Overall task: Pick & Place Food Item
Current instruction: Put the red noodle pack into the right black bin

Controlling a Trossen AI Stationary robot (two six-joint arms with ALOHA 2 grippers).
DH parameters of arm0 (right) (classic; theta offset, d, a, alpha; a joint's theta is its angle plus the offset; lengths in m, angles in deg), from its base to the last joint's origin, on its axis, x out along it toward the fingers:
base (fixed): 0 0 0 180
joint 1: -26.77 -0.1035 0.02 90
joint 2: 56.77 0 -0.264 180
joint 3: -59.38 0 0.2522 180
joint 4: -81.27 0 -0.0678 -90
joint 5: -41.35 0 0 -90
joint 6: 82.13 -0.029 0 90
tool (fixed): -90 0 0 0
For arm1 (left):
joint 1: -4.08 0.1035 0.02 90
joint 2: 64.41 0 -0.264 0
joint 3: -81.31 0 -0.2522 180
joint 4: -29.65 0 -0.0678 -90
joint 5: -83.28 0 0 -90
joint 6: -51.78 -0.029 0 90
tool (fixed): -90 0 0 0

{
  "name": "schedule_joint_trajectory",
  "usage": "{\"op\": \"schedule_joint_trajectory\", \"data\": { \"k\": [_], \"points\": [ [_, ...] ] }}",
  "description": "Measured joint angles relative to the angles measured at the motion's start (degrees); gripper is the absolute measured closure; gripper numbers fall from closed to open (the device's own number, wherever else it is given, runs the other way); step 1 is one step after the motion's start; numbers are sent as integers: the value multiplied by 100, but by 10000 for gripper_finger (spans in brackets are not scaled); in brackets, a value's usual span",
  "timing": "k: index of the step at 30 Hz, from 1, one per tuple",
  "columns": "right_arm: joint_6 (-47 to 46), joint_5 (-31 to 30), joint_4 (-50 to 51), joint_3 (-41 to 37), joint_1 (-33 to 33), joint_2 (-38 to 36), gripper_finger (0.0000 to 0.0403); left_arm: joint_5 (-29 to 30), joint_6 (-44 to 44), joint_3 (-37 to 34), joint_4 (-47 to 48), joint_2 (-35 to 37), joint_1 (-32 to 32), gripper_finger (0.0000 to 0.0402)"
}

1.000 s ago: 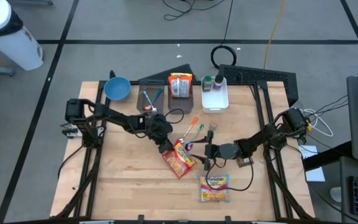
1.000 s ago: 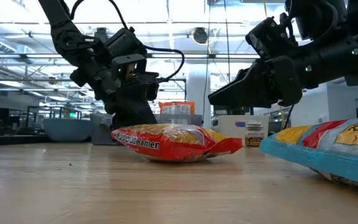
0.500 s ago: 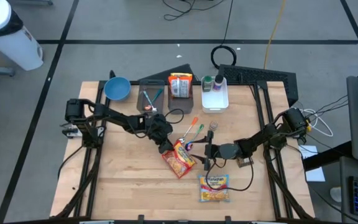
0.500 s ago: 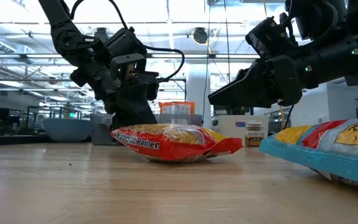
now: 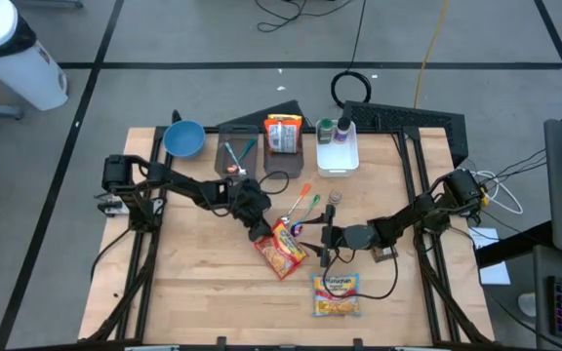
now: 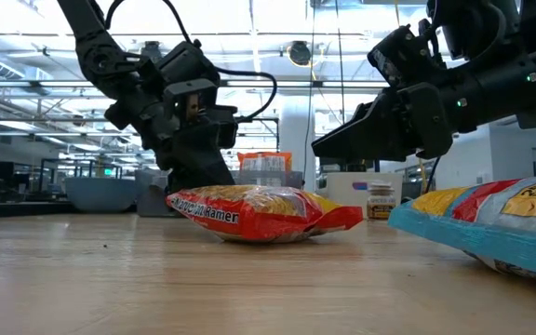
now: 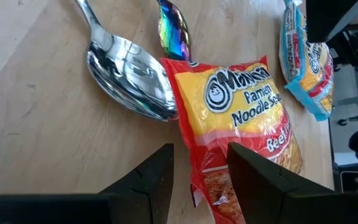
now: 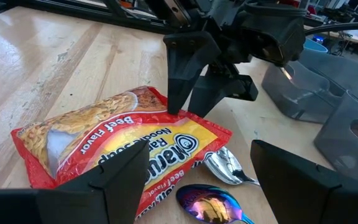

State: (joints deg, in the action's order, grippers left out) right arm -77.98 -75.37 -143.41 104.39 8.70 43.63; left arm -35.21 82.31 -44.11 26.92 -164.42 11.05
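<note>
My left pincer (image 5: 260, 232) is part open at the far-left edge of the red ramen packet (image 5: 281, 250), which lies on the desk (image 5: 193, 283) at its middle. My right pincer (image 5: 320, 241) hovers just right of it, fingers apart and empty. The packet reads "Ramen Noodle Soup" and "Beef Flavor".

a red and yellow noodle packet (image 7: 241, 130) reads "maruchan ramen noodle soup", with "beef flavor" readable in the right wrist view. at about five o'clock from it, a blue-edged packet (image 5: 337, 294) shows "maruchan" in the high view.
</note>
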Motion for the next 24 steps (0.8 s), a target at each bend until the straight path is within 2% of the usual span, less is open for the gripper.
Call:
{"op": "schedule_joint_trajectory", "data": {
  "k": [13, 24],
  "points": [
    [-2, -2, 0, 0, 0, 0, 129, -4, -46, 0, 0, 0, -67, 253],
    [-2, 0, 0, 0, 0, 0, 129, 0, -152, 0, -9, 0, -65, 389]
  ]
}}
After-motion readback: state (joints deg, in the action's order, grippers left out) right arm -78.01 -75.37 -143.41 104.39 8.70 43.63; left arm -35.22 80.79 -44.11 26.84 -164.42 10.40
